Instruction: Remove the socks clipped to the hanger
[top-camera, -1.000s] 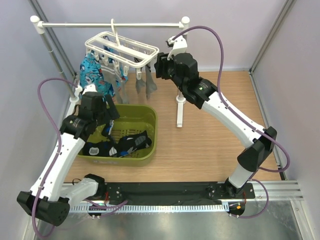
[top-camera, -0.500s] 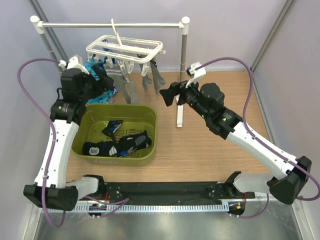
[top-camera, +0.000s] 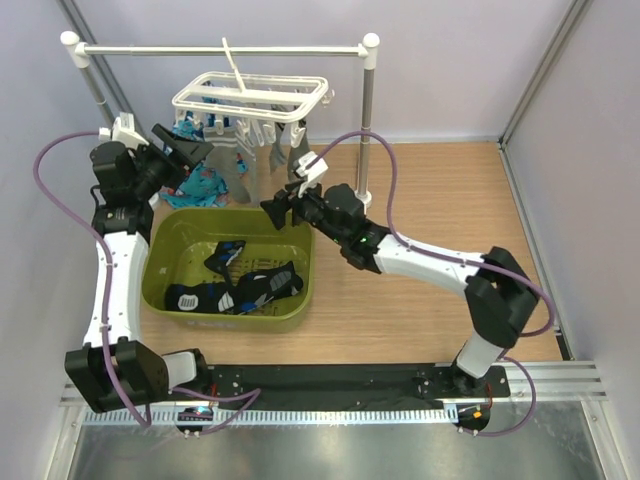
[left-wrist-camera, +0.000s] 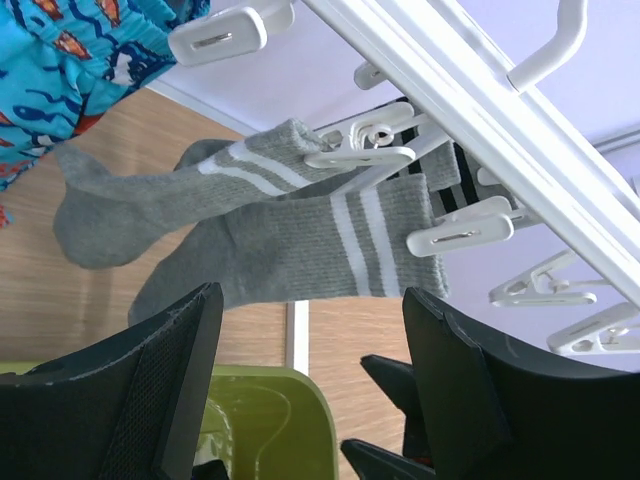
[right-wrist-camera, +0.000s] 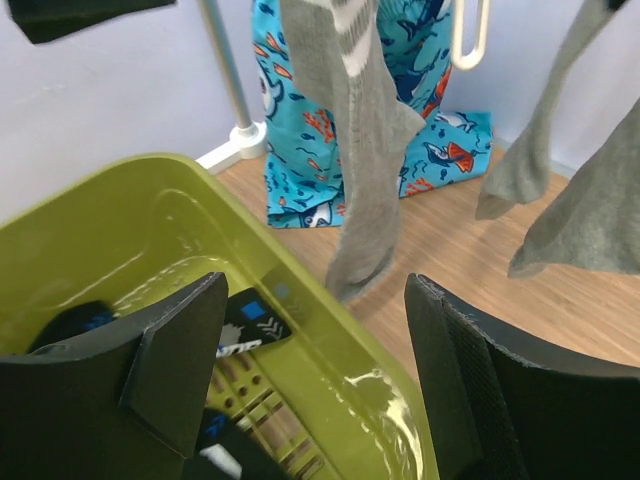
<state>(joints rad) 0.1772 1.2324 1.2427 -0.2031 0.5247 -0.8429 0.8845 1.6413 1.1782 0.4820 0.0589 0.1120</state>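
Right wrist: grey sock (right-wrist-camera: 365, 160) hangs vertically, toe down.

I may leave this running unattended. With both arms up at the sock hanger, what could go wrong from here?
1. The hanger only hooks over the rail; a pull on the grey socks by the open left tool may swing or unhook it before the clips let go.
2. The open right tool sits close under the same hanger, so the arms could bump.
3. One grey sock hangs just outside the rim of the green basket and might fall beside it.
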